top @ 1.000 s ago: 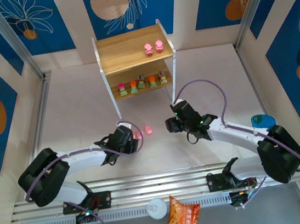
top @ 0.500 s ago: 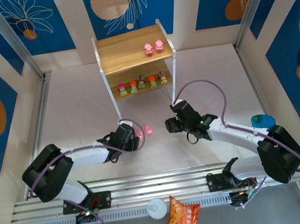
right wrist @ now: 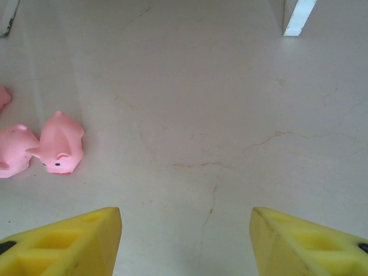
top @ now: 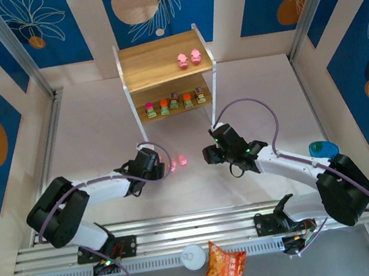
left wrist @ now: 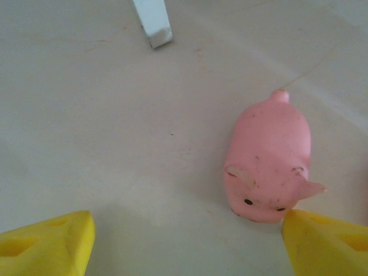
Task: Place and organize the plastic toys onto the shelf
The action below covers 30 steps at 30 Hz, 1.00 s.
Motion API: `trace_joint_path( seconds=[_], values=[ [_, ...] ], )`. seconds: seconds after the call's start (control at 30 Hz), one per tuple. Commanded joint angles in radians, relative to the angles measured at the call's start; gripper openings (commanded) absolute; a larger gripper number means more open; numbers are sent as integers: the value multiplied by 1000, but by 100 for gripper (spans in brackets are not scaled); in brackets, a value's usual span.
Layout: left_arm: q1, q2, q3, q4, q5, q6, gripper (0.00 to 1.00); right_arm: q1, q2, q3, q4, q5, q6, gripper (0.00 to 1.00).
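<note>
- left jaws gape wide over the counter (left wrist: 115,144); a pig (left wrist: 267,164) lies on it just beside one tip, not between them.
- right jaws stand open too, empty.
- we judge the pig light, smooth, probably soft (so squeeze gently); we'd pinch its flanks mid-body.
- the shelf (top: 161,63) stands well apart, farther back.
</note>
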Motion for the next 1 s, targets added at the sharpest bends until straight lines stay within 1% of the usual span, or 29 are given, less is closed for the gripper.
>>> trace_joint_path(
  seconds=[0.0, 0.4, 0.63, 0.9, 0.97],
  values=[
    [15, 17, 17, 20, -14, -14, 84, 1, -22, -7, 13, -22, 14, 61],
    [20, -19, 33, 13, 34, 36, 84, -2, -14, -3, 14, -25, 13, 61],
    [19, 5, 59, 28, 87, 51, 84, -4, -13, -3, 13, -24, 12, 62],
    [20, 50, 113, 2, 80, 61, 81, -7, -14, -2, 10, -26, 12, 62],
    [20, 59, 125, -1, 82, 64, 79, -6, -13, -1, 11, -26, 12, 62]
  ],
)
